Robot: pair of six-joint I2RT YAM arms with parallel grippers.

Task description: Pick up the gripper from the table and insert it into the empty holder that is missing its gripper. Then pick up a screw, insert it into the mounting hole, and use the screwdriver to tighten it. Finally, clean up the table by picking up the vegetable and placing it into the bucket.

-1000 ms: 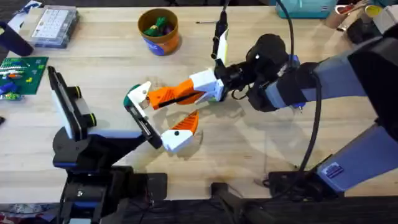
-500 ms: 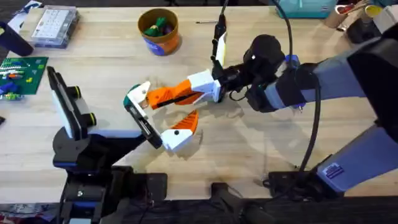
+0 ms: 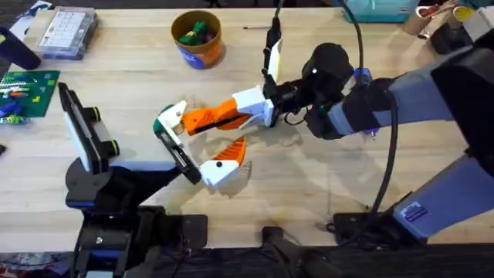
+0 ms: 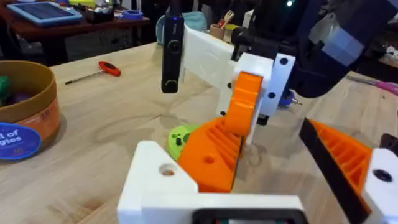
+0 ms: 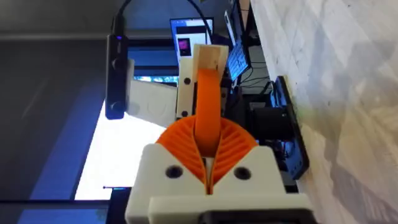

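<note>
My right gripper (image 3: 185,122) reaches left across the table's middle, its orange-padded fingers shut. At their tips sits the gripper (image 3: 173,116), an orange ribbed finger piece, held against the white mount of my left gripper. In the left wrist view this white mount (image 4: 158,180) has a hole and lies close below the right fingers (image 4: 239,112). My left gripper (image 3: 207,145) stands open around them. The screwdriver (image 4: 102,68) lies on the table beyond. The bucket (image 3: 197,38) stands at the back with vegetables inside. A lime-green lump (image 4: 180,140), perhaps the vegetable, lies under the right fingers.
A clear parts box (image 3: 68,31) and a green board (image 3: 23,89) sit at the far left. A black stand (image 3: 81,127) rises by the left arm. A black device on a white plate (image 3: 272,42) hangs behind the right gripper. Clutter lines the back right edge.
The right arm's wrist has edged slightly to the left. Its fingertips and the left arm have stayed where they were.
</note>
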